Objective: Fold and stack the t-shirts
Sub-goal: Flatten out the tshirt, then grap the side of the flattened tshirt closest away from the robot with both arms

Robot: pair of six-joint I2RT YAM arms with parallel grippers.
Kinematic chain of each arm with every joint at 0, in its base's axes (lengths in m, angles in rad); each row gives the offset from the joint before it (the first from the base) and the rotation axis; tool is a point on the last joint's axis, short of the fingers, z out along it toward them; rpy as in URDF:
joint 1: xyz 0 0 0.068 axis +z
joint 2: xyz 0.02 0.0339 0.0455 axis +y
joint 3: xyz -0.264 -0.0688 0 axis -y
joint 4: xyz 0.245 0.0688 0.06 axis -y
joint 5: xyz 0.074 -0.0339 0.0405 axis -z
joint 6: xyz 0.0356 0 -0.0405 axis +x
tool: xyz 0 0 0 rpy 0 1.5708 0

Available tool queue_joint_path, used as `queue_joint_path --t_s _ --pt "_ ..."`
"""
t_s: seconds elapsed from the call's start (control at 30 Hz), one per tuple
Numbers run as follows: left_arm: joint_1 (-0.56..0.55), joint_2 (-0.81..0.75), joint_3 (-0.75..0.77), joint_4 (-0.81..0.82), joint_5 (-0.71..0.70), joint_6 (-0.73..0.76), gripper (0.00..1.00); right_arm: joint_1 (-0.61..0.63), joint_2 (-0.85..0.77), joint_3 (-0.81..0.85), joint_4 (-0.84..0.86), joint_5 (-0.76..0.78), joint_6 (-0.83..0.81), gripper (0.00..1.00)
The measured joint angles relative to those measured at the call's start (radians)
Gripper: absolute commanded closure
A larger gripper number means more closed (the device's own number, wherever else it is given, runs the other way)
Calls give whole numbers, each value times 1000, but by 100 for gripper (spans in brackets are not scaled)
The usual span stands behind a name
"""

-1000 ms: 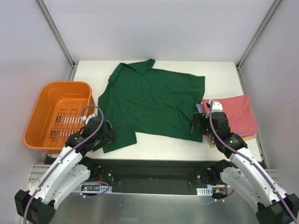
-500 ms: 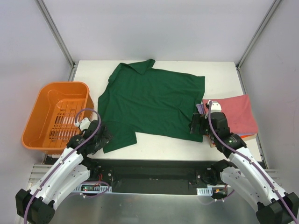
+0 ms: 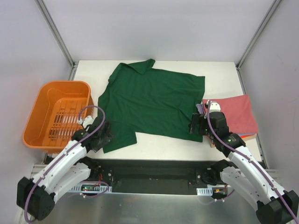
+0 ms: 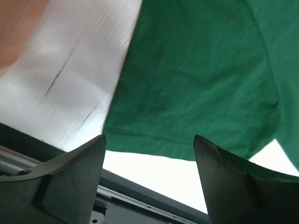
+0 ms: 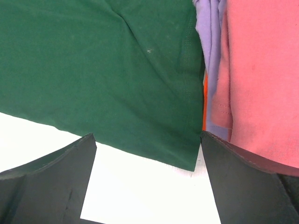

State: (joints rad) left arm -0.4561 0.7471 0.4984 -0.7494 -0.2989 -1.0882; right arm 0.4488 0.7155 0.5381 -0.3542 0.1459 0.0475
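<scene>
The dark green collared t-shirt (image 3: 149,100) lies spread flat on the white table (image 3: 219,74), collar at the left side. My left gripper (image 3: 103,136) is open over the shirt's near-left corner (image 4: 187,102), a sleeve's hem just beyond the fingertips. My right gripper (image 3: 195,127) is open over the shirt's near-right corner (image 5: 117,74). Folded shirts are stacked at the right: pink-red (image 3: 233,114) on top, lavender (image 5: 210,42) and a strip of orange (image 5: 204,105) under it.
An orange slotted plastic basket (image 3: 56,114) stands off the table's left side, beside my left arm. The table's near edge and a dark metal rail (image 4: 140,196) lie just under my left gripper. Grey walls enclose the table.
My left gripper has moved a little forward and right, onto the shirt's near-left corner. The right arm and the shirts have not visibly moved.
</scene>
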Motion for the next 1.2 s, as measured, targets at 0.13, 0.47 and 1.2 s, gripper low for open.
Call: queue_joint_path --t_s 0.13,0.47,1.2 --pt "-80 156 88 -27 -5 -10 22 0 12 0 0 0 -5 4" --pt "-167 246 168 -116 -47 -71 25 0 19 0 -1 0 -8 4" --pt "-237 360 77 -153 -90 -203 47 0 62 0 -1 -5 -8 4"
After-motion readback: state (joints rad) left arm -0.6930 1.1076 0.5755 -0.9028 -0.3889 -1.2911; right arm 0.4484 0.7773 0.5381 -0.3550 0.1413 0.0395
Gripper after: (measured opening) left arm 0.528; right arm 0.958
